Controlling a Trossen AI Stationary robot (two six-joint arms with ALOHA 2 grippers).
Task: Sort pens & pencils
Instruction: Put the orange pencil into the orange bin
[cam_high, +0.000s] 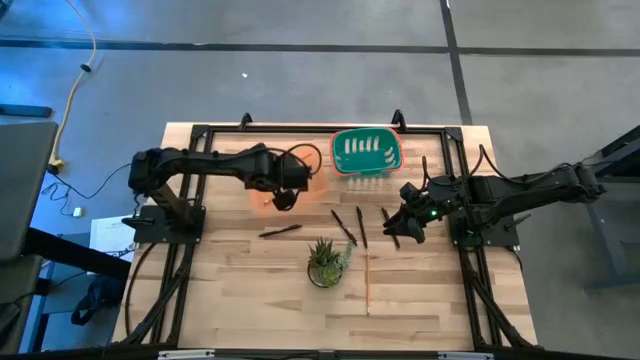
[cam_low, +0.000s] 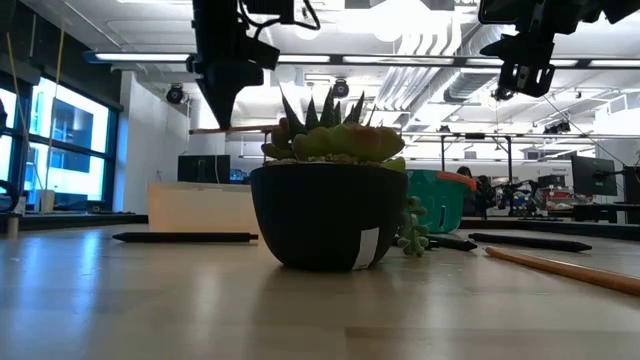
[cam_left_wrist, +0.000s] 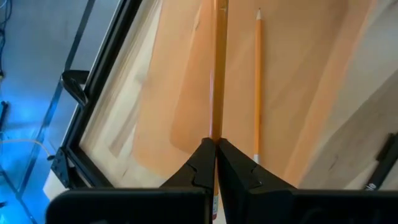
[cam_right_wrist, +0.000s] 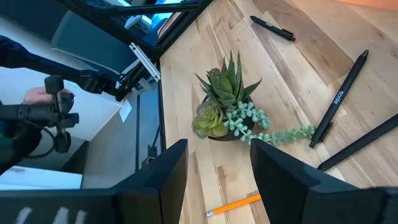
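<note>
Left pincer is closed on one of the pencils, holding it level above an orange bin at the back left of the tabletop. A second pencil lies flat in that bin, just beside the held one. A third pencil lies on the bare wood to the right of the potted succulent.

Right pincer hangs open and empty above the tabletop, near its right side, over the pens.

The pens lie scattered on the wood: one left of the succulent, the others between the succulent and the right arm. A teal basket sits at the back edge.
</note>
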